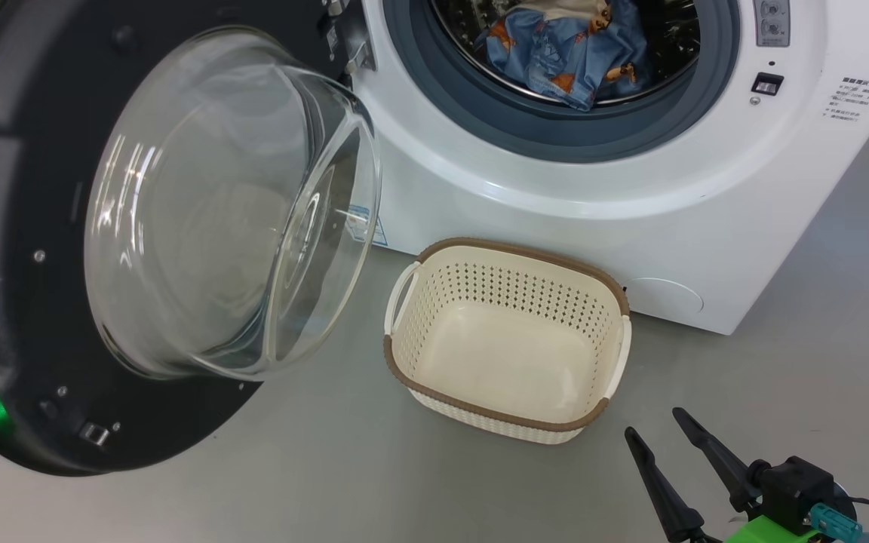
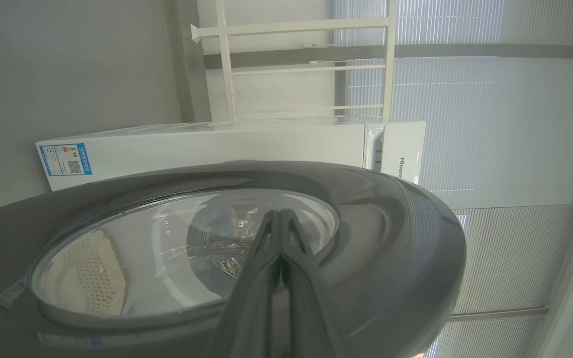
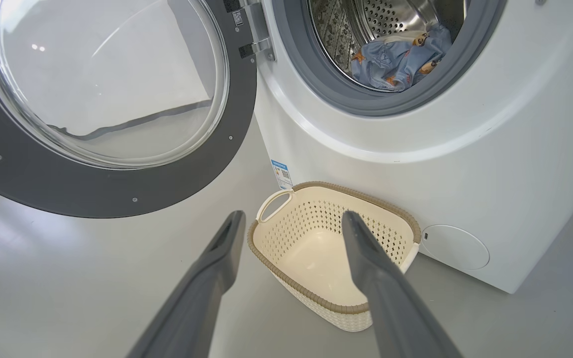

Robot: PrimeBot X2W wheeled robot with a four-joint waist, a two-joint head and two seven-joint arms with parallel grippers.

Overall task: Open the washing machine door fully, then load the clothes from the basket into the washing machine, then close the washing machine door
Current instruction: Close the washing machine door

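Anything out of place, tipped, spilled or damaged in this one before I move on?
Nothing stands out. The basket stands upright and empty on the floor, the clothes lie inside the washing machine, and the washing machine door hangs wide open with no visible damage.

Washing machine (image 2: 227, 146): brand lettering "Hisen", partly hidden, on its front panel. Blue sticker (image 2: 65, 159) and warning label (image 1: 857, 96): print unreadable.

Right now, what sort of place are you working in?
Probably an indoor laundry corner, perhaps a test room: a white front-loading washing machine stands on a bare grey floor with a laundry basket before it, and window blinds and a white rack show beyond it.
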